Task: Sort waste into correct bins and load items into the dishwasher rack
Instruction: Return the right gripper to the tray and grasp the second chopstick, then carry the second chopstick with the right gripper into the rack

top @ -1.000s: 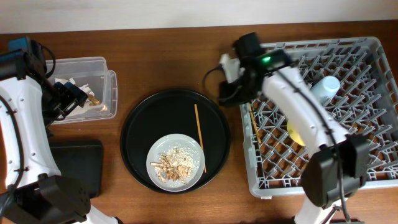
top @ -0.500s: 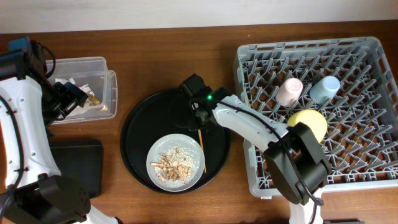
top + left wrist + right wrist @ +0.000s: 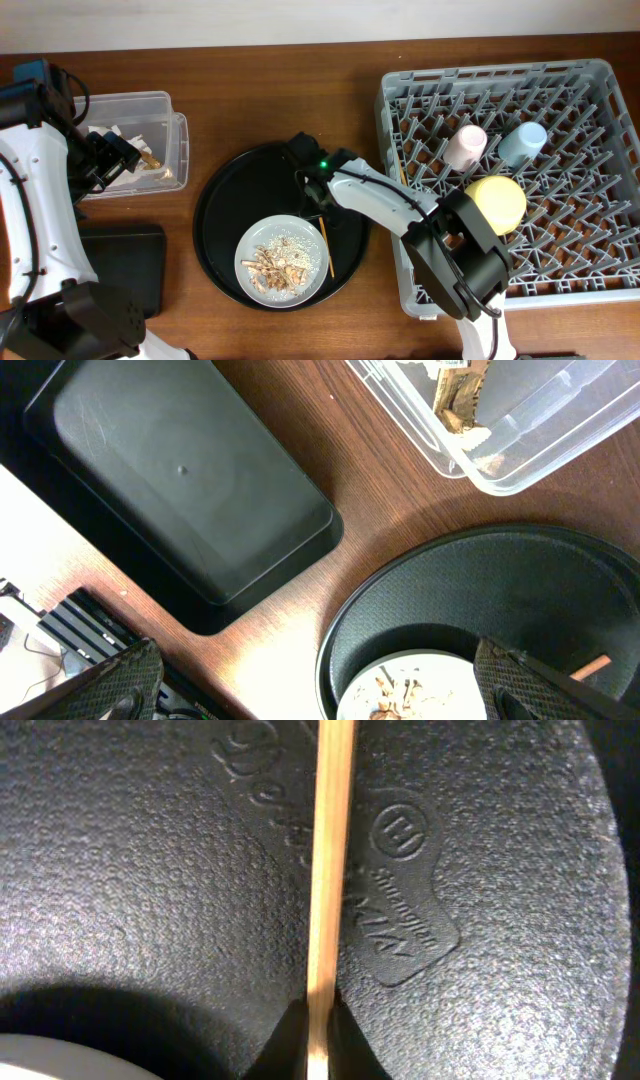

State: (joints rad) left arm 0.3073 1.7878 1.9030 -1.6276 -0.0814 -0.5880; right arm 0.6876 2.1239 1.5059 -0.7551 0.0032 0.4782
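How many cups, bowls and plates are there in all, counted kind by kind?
Cups: 2 (pink cup, blue cup)
Bowls: 1 (yellow bowl)
Plates: 1 (grey plate)
Total: 4

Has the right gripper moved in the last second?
Yes. The right gripper has swung left from the rack's left edge to over the round tray, where it is shut on a chopstick.

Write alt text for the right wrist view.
A thin wooden chopstick runs straight up the frame across the textured round black tray, with the right gripper pinching its lower end, jaws shut. A sliver of pale plate shows at bottom left.
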